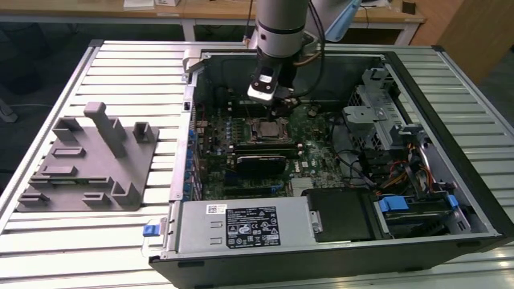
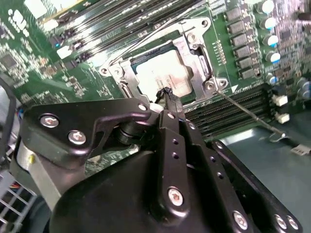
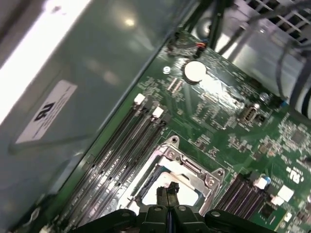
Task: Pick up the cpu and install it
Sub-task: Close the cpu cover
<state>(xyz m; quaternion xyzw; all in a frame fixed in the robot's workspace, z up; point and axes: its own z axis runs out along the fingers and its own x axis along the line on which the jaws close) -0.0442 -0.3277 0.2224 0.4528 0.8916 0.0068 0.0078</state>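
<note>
The cpu (image 2: 167, 73) is a silvery-white square lying flat inside the motherboard socket (image 2: 194, 46), with the metal frame around it. In the exterior view the cpu (image 1: 268, 129) sits at the middle of the green board, inside the open computer case. My gripper (image 2: 167, 93) hangs just over the cpu's far edge, its two thin black fingers pressed together with nothing between them. In the first wrist view the fingertips (image 3: 167, 190) stand over the pale cpu (image 3: 156, 178) in the socket frame (image 3: 192, 170).
A grey fixture (image 1: 88, 162) with upright posts lies on the slatted table at the exterior view's left. Inside the case are memory slots (image 3: 121, 145), a black card (image 1: 261, 161), a power supply (image 1: 241, 226) and drive cages (image 1: 386, 123). A thin socket lever (image 2: 252, 114) sticks out.
</note>
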